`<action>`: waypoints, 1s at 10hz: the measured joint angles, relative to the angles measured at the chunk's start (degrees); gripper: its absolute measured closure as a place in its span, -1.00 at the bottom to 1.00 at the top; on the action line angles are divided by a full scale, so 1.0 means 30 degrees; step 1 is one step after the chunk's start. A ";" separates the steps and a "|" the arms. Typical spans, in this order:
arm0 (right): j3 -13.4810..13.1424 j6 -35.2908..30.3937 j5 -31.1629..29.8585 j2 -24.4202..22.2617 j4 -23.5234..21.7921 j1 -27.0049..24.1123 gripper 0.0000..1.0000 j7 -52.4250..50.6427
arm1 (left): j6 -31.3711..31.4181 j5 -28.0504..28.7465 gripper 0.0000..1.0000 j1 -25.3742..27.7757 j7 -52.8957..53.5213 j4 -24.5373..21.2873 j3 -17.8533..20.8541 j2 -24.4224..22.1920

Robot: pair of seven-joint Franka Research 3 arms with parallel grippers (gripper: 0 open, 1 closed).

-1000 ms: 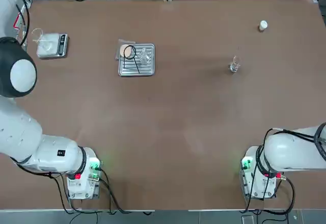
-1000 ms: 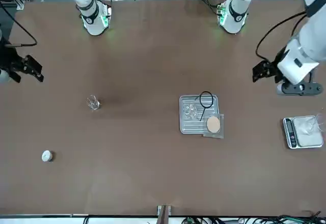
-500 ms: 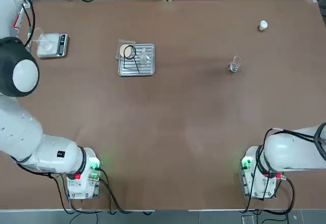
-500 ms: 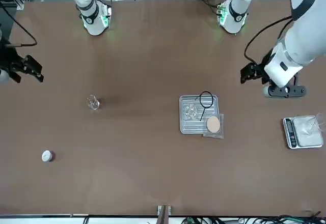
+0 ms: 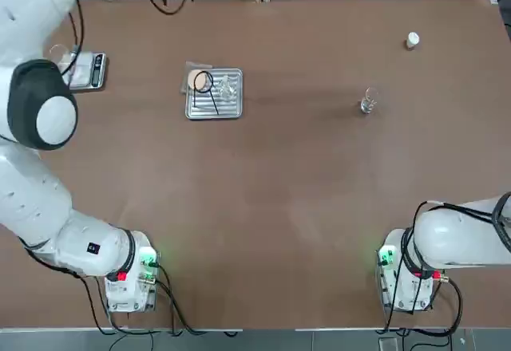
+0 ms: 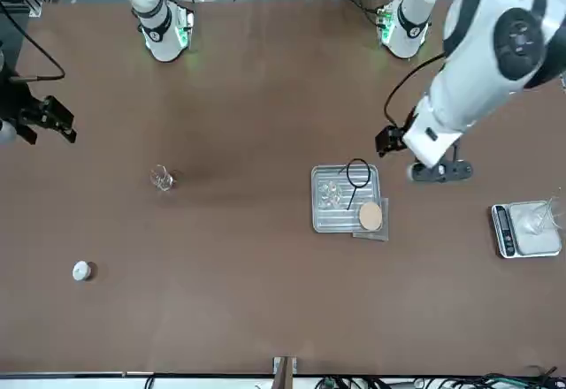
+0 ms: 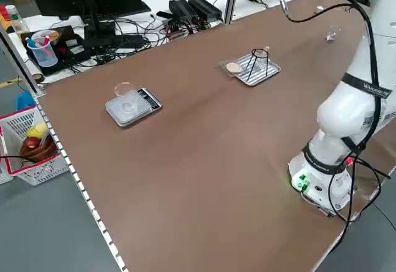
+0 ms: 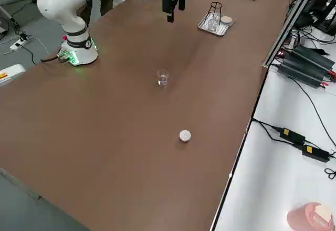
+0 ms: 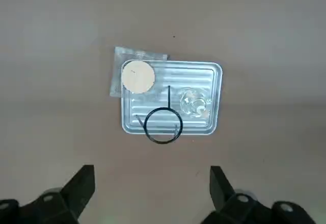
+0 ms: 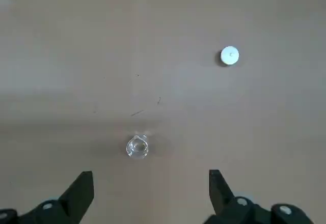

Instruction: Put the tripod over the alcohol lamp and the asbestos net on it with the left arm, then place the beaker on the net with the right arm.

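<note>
I see open table (image 5: 279, 183) mid-span; only the ribbed tray (image 5: 214, 105) cluster, far-left scale (image 5: 84, 70), lone beaker (image 5: 367, 104) and small white capped bottle obstruct.

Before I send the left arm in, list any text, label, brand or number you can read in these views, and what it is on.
No text can be read in any view.
Small dark mark on the left arm's white base link: too small to read.
Display of the silver digital scale: nothing can be made out.
Ribbed silver tray, square grey mesh with tan disc and small white capped bottle: no markings visible.
</note>
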 joint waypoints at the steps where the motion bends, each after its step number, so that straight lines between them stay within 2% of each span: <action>1: 0.0018 0.0001 0.0003 0.0002 0.0001 0.0009 -1.00 0.0000 | 0.0889 0.0369 -0.95 -0.0684 -0.0671 -0.0358 -0.0010 0.0491; 3: 0.0070 0.0022 0.0010 0.0006 0.0001 0.0033 -1.00 0.0000 | 0.2589 0.0798 -0.78 -0.1741 -0.2119 -0.1132 -0.0023 0.1517; 4: 0.0090 0.0058 0.0011 0.0008 0.0001 0.0069 -1.00 0.0000 | 0.3941 0.0815 -0.76 -0.2040 -0.2777 -0.1887 -0.0021 0.1804; 6: 0.0114 0.0079 0.0015 0.0009 0.0001 0.0119 -1.00 0.0000 | 0.7866 0.1063 -0.60 -0.2608 -0.4331 -0.4452 -0.0025 0.1997; 7: 0.0116 0.0083 0.0017 0.0010 0.0001 0.0127 -1.00 0.0000 | 0.9557 0.1327 -0.59 -0.2893 -0.5073 -0.5711 -0.0026 0.2053; 8: 0.0117 0.0085 0.0017 0.0011 0.0001 0.0131 -1.00 0.0000 | 1.0652 0.1436 -0.54 -0.3083 -0.5545 -0.6495 -0.0030 0.2108; 10: 0.0116 0.0088 0.0017 0.0012 0.0001 0.0134 -1.00 0.0000 | 1.2153 0.1452 -0.41 -0.3379 -0.5792 -0.6961 -0.0039 0.2501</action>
